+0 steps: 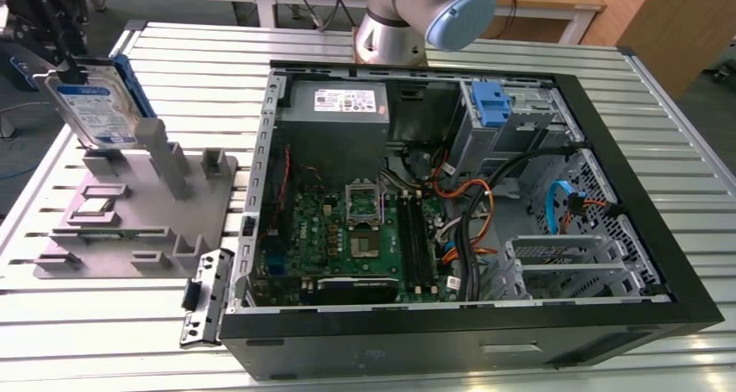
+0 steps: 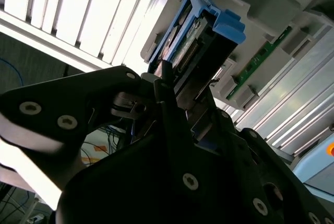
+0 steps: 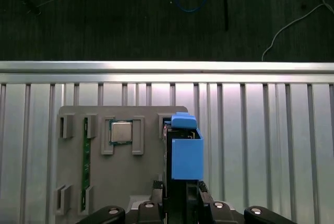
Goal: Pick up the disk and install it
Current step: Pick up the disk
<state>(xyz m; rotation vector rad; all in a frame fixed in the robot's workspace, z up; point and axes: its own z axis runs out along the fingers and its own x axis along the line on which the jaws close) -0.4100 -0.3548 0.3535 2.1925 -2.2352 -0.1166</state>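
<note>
The disk (image 1: 98, 99), a silver drive with a white-and-blue label in a blue carrier frame, stands on edge and slightly tilted over the back corner of the grey fixture (image 1: 138, 211) at the exterior view's left. My gripper (image 1: 72, 67) comes down from the upper left and is shut on the disk's upper end. The black fingers (image 2: 166, 85) clamp the disk (image 2: 206, 41) from both sides in the second wrist view. The blue carrier (image 3: 185, 153) sticks out past the gripper (image 3: 180, 187) over the fixture's edge in the first wrist view. Whether the disk's lower end still touches the fixture cannot be told.
An open black computer case (image 1: 644, 237) lies at the exterior view's right, with a motherboard (image 1: 345, 237), a grey power supply (image 1: 336, 102), cables and a lone blue bracket (image 1: 491, 103) in the drive bay. The fixture also holds a processor chip (image 3: 121, 131) and a green memory stick (image 3: 85, 156). The arm's base (image 1: 397, 21) stands behind the case.
</note>
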